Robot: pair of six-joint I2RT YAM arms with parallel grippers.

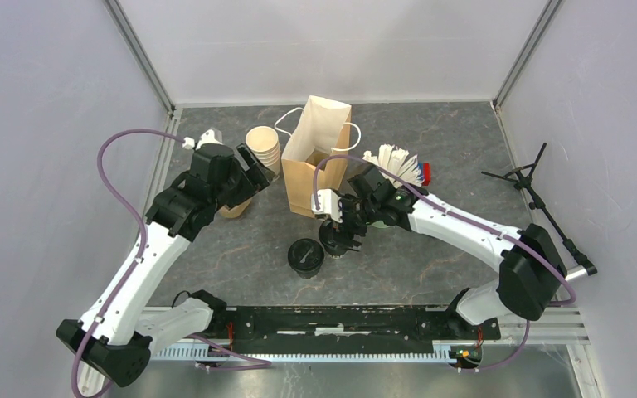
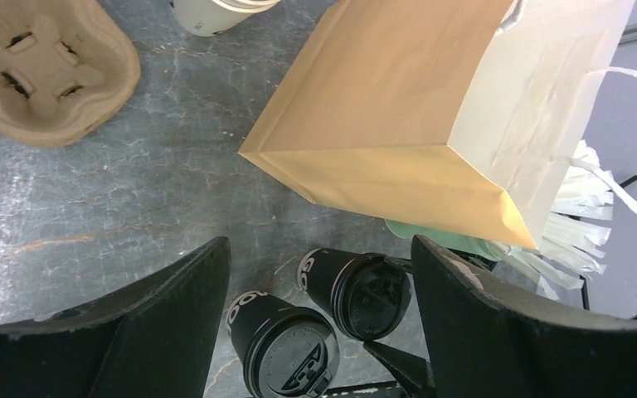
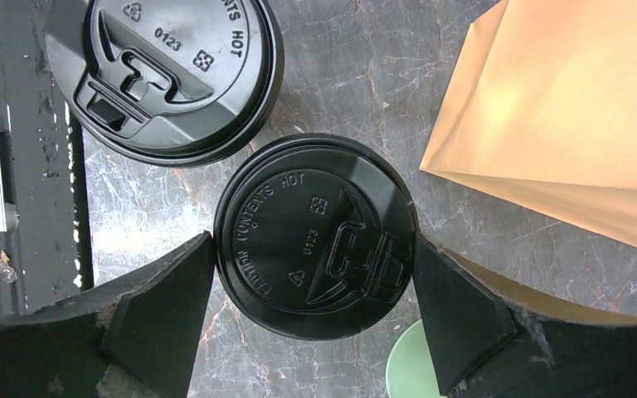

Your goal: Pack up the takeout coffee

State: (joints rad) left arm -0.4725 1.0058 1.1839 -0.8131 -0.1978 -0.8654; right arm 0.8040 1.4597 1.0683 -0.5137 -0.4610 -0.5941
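The two coffee cups look black here, with white lettering and black lids. One cup (image 1: 306, 255) stands free on the table; it also shows in the left wrist view (image 2: 286, 352) and the right wrist view (image 3: 166, 75). My right gripper (image 1: 337, 225) (image 3: 315, 265) is shut on the other cup (image 3: 315, 236) (image 2: 365, 294), with a finger touching each side of its lid, just in front of the brown paper bag (image 1: 315, 157) (image 2: 398, 108) (image 3: 572, 108). My left gripper (image 1: 253, 178) (image 2: 319, 257) is open and empty, held above the table left of the bag.
A stack of lidless cream cups (image 1: 264, 145) stands left of the bag. A pulp cup carrier (image 2: 46, 70) lies under my left arm. A green cup (image 3: 406, 373) of white sticks (image 1: 394, 162) stands right of the bag. A small black stand (image 1: 539, 191) is at the far right.
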